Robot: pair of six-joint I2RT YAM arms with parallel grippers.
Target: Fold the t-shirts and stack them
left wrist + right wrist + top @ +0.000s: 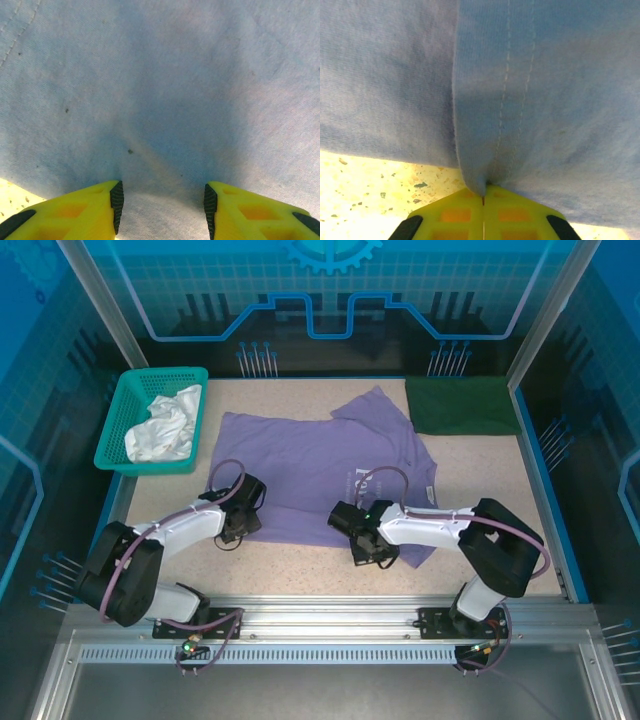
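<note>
Two shirts lie on the counter [300, 562]: a purple shirt [310, 465] spread in the middle and a green shirt [462, 405] folded at the far right corner. The right arm hides part of the purple shirt's print. One basket [112, 430], far left, holds one crumpled white cloth [163, 428]. The left gripper [162, 200] is spread over purple cloth; the right gripper [483, 197], pressed together, pinches its stitched hem.

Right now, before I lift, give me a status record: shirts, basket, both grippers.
lavender t-shirt: spread out mid-table
dark green t-shirt: folded, far right corner
teal basket: far left, white cloth inside
left gripper: open, tips at the lavender t-shirt
right gripper: shut, pinching the lavender t-shirt's stitched near hem
</note>
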